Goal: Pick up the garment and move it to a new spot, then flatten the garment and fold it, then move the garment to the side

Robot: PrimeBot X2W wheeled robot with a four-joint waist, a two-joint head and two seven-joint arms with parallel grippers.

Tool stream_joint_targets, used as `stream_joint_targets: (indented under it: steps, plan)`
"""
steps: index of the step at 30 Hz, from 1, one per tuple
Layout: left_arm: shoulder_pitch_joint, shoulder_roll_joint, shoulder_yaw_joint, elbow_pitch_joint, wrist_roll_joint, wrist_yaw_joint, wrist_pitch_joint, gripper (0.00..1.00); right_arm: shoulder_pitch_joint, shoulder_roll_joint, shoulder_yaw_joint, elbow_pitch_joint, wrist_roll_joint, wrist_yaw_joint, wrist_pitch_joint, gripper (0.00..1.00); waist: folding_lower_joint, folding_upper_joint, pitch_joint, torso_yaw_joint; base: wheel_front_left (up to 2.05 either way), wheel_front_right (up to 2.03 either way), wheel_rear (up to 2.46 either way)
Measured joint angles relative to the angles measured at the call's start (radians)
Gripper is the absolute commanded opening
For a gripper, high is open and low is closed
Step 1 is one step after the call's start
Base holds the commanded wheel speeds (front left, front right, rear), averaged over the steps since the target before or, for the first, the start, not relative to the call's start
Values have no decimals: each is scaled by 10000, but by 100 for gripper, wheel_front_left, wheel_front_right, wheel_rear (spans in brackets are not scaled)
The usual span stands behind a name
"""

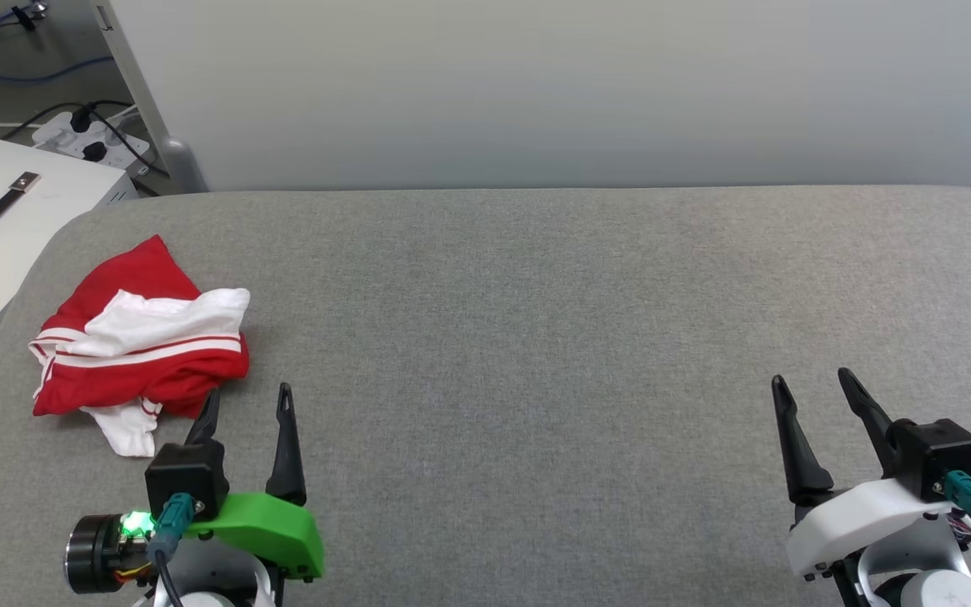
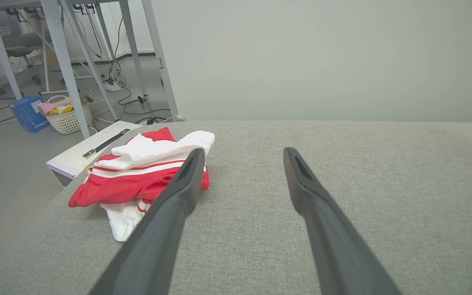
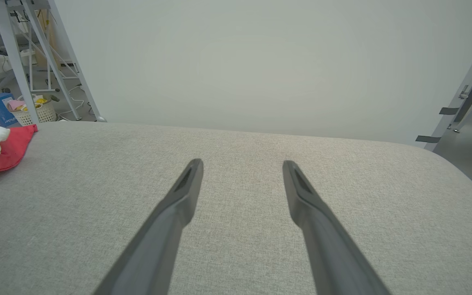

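We see the garment (image 1: 140, 337) bunched in a loose heap on the grey table (image 1: 536, 337), just ahead of the left claw (image 1: 249, 390) and off to its outer, left side. The heap is wider than it is deep. Its long axis and its red-and-white striped band run roughly across the line of that claw's fingers. One red corner peaks away from the claw, and a white flap trails back toward it. In the left wrist view the claw (image 2: 243, 151) has its fingers spread wide with nothing between them, and its left finger crosses in front of the garment (image 2: 137, 180); we cannot tell whether they touch. The right claw (image 1: 812, 377) stands well apart from the garment, fingers likewise spread and empty.
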State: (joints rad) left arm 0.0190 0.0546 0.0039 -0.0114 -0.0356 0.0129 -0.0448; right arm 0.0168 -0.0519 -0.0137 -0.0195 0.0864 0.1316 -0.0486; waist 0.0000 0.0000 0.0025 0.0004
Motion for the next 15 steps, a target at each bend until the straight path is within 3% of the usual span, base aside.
stream_joint_targets:
  steps: [15]
  plan:
    - [11,0,27,4,-184,48,-351,100,31,0,-4,-10,245,0,-303,100,0,0,27,10,0,0,0]
